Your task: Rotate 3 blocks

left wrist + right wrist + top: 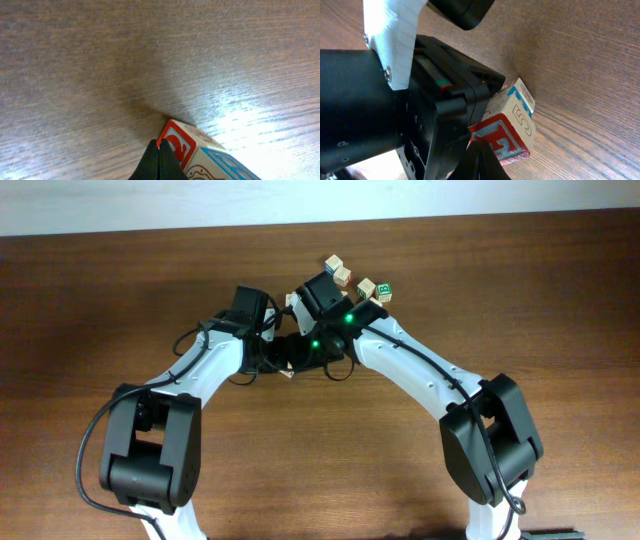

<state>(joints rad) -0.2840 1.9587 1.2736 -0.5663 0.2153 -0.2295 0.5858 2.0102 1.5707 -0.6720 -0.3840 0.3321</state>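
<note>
Nudging the red-faced block [176, 145] on the surface [100, 60], the left end effector [158, 161], fingers together and holding nothing, touches it, probably to pivot it.

The overhead camera looks down at a slant from far enough to take in the table [90, 290] and both my arms. My left wrist camera hugs the wood, facing past my left pincer [159, 161]. The right one, higher up, faces past my right pincer [481, 159]. Both catch a red-faced block [175, 145], seemingly the same one.
</note>
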